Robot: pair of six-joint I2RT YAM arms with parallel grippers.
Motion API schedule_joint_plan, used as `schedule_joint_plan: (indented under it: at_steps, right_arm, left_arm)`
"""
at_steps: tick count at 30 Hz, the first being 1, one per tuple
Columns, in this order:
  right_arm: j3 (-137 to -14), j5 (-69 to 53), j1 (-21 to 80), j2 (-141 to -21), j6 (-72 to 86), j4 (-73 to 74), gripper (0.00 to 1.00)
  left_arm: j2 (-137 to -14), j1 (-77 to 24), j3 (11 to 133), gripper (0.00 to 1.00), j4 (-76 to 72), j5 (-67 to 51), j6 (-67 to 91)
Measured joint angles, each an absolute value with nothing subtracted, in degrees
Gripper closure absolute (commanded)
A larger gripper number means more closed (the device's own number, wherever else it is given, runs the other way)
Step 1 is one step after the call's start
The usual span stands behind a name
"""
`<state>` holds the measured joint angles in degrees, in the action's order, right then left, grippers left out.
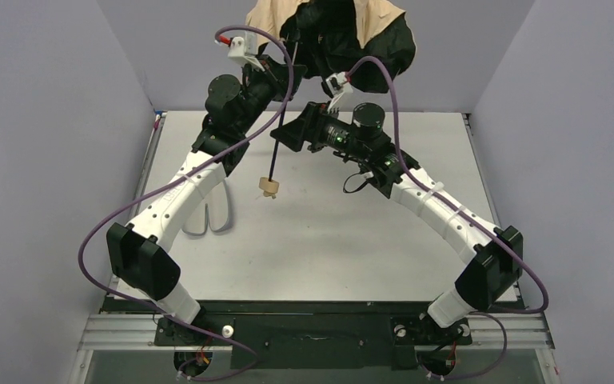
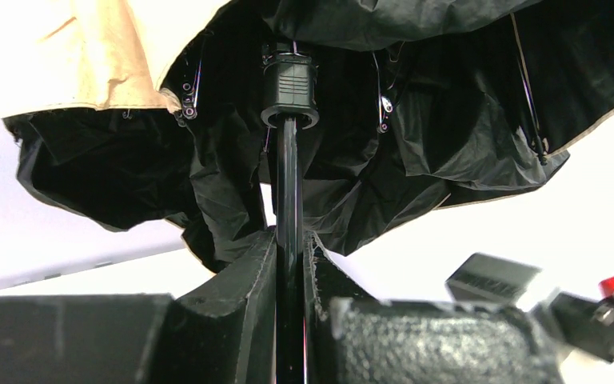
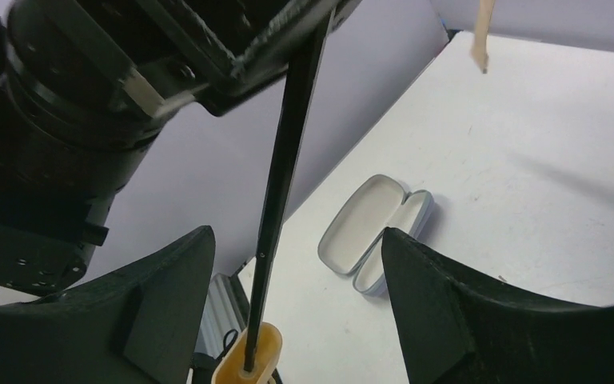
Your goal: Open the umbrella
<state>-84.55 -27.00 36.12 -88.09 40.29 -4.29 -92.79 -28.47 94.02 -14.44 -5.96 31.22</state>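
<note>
The left gripper (image 2: 289, 248) is clamped on the umbrella (image 2: 448, 120) shaft, held high at the far side, canopy bunched. The right wrist view alone shows the right gripper (image 3: 292, 248) spread wide around the shaft above the knob (image 3: 252, 356), with the case (image 3: 376, 228) lying open on the table (image 3: 544, 176)

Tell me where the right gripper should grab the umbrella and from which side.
The bare shaft well above the knob, from the side: it hangs thin and straight below the left gripper clamping it, inside the open right gripper; the wider knob should stop slip.
</note>
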Motion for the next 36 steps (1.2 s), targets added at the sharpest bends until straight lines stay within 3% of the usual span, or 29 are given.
schedule_joint_plan:
  at_steps: [6,12,17,20,24,25,29,31,33,36]
  right_arm:
    - [-84.62,-27.46,37.50,-91.64,40.18,-7.05,0.54]
    - [-85.62,-30.98,37.60,-94.43,44.45,-12.93,0.58]
    - [-86.00,-33.89,37.93,-96.44,48.21,-17.34,0.55]
    - [-86.32,-35.07,38.09,-97.95,49.95,-18.92,0.60]
    - [-86.48,-36.12,38.35,-98.28,51.27,-20.40,0.84]
    - [-86.52,-36.40,38.35,-98.26,51.31,-20.71,0.97]
    - [-86.78,-36.95,38.59,-98.26,52.34,-21.26,1.00]
    - [-86.80,-36.97,38.52,-98.21,51.88,-20.93,1.00]
    - [-86.89,-36.97,38.33,-98.02,50.83,-19.81,1.00]
    - [-87.00,-36.64,37.74,-97.17,47.27,-14.66,1.00]
  left_arm:
    - [-92.79,-28.47,94.02,1.00,-15.35,-6.02,32.75]
    - [-92.71,-28.47,93.89,1.00,-17.28,-6.31,33.95]
    - [-92.05,-28.53,93.12,1.00,-18.28,-6.70,34.83]
    - [-91.92,-28.53,93.12,1.00,-18.65,-6.72,35.03]
    - [-91.92,-28.51,92.99,1.00,-19.00,-6.74,35.09]
    - [-91.92,-28.51,92.88,1.00,-19.16,-6.74,35.16]
    - [-91.88,-28.49,92.49,1.00,-19.68,-6.87,35.11]
    - [-91.85,-28.45,92.49,0.95,-19.70,-6.92,35.11]
    - [-91.79,-28.27,92.33,0.81,-19.68,-7.27,34.87]
    - [-90.91,-27.53,91.29,0.48,-19.51,-7.86,34.22]
